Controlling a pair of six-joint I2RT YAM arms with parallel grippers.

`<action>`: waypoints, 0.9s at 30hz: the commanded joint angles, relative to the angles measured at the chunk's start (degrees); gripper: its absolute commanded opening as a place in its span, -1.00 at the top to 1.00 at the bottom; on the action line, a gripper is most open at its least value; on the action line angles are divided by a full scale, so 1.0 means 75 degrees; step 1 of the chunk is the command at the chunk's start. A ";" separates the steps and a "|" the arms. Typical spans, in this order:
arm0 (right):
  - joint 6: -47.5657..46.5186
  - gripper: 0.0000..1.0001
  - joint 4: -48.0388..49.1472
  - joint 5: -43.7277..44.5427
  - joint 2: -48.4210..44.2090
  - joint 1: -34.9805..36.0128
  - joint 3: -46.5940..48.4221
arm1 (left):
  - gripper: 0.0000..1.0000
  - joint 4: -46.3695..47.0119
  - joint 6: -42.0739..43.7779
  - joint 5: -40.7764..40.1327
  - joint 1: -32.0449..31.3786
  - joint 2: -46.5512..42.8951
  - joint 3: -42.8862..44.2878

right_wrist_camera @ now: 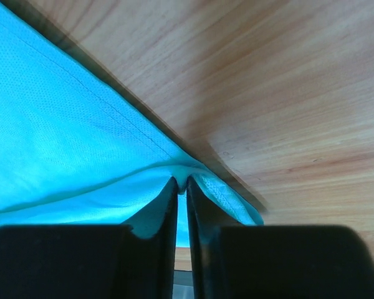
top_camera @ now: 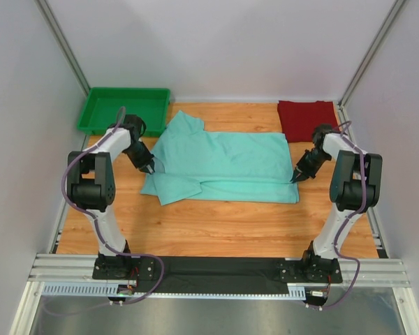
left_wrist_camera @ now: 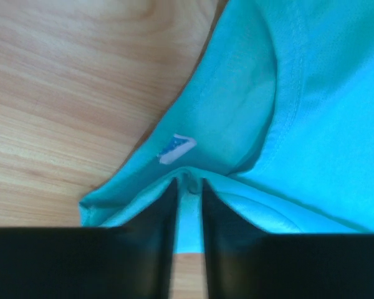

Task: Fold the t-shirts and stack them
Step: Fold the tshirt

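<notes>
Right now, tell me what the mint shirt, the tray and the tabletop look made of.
Mint t-shirt: soft knit cloth, matte; creases, stitched hems. Tray: probably rigid plastic, smooth green. Tabletop: wood or laminate, visible grain.

Read as a robotics lab test cell. Plain white panel walls point(top_camera: 230, 49) stood on the left, right and far sides, with bare aluminium corner posts point(top_camera: 63, 47). Black-and-white left arm point(top_camera: 91, 183) and right arm point(top_camera: 353, 183) sat bolted to a slotted aluminium rail point(top_camera: 63, 269) at the near edge of a light wooden tabletop point(top_camera: 216, 223). Purple cables point(top_camera: 64, 185) ran exposed.
</notes>
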 commanded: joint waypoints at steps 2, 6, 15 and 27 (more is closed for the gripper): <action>-0.0390 0.62 -0.0184 0.0589 0.0197 0.0036 0.1031 | 0.06 -0.0049 0.0574 -0.0933 -0.0161 -0.0424 0.0656; -0.0952 0.26 -0.0840 0.1444 -0.0468 0.0153 0.1467 | -0.32 -0.0354 0.1196 -0.1134 -0.0302 -0.1408 0.0530; -0.0485 0.24 0.0433 -0.0053 -0.1725 0.2098 -0.0512 | 0.56 0.1073 0.0811 0.0879 -0.0361 -0.2887 -0.2084; -0.0637 0.93 0.0669 0.1163 -0.1280 0.1982 -0.1286 | 1.00 0.1474 0.1080 0.0378 -0.0220 -0.1118 -0.1862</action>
